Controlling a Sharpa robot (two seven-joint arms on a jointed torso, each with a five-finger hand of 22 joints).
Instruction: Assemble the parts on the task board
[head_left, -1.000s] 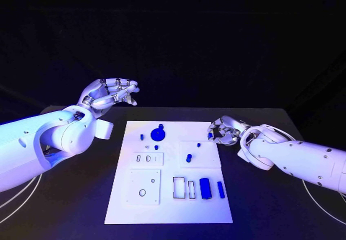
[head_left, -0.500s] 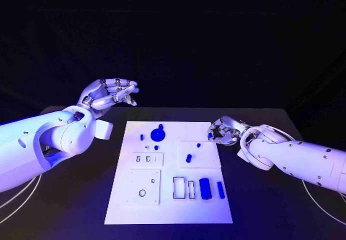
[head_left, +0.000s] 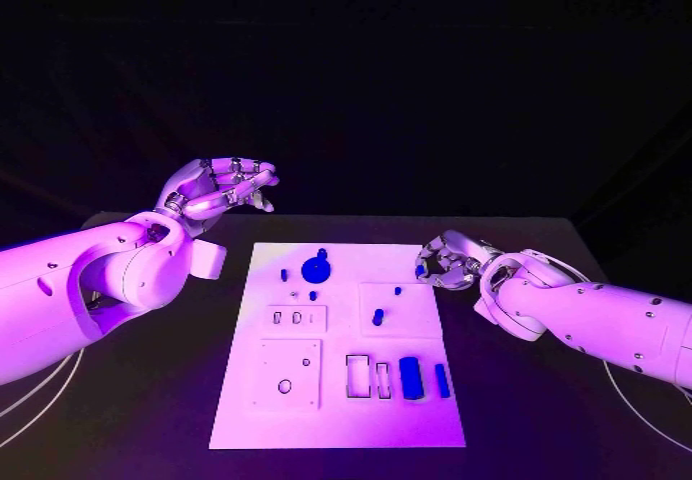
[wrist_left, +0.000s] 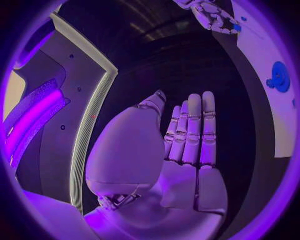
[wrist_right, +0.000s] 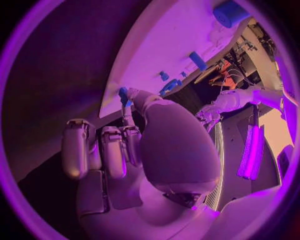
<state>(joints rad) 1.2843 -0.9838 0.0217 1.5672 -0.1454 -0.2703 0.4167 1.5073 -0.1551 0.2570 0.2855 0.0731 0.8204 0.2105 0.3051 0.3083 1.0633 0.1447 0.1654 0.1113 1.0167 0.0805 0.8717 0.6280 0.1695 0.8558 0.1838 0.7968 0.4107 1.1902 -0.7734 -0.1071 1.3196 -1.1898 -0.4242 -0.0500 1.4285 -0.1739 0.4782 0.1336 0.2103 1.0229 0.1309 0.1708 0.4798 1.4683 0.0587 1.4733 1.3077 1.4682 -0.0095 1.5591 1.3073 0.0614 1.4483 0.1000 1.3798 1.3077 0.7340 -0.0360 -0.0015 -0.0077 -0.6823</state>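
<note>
The black table (head_left: 159, 400) carries the task board (head_left: 339, 410), a long white plate lying flat at its centre and running from near 12 o'clock down to 6 o'clock. Raised white panels with cut-out slots sit on its lower half: a square one with an oval hole at about 7 o'clock, a smaller one with three little slots above it, and two upright rectangular frames near the middle.

The left hand (head_left: 219, 187) is lifted well clear of the table at about 10 o'clock from the board, fingers bent loosely inward and apart, with nothing in it; its wrist view shows a bare palm (wrist_left: 181, 150). The right hand (head_left: 449, 262) hangs just beside the board's edge at about 2 o'clock, and a small blue part (wrist_right: 124, 94) is pinched at its fingertips (wrist_right: 129, 107); the part's shape is too small and too covered to make out.

On the board, the round blue part (head_left: 317, 267) with a knob lies near 12 o'clock. A blue cylinder (head_left: 411, 376) and a thinner blue bar (head_left: 441, 380) lie side by side at about 4 o'clock. A short blue peg (head_left: 378, 317) stands on the middle-right panel. Tiny blue pieces beside the round part are too small to identify.
</note>
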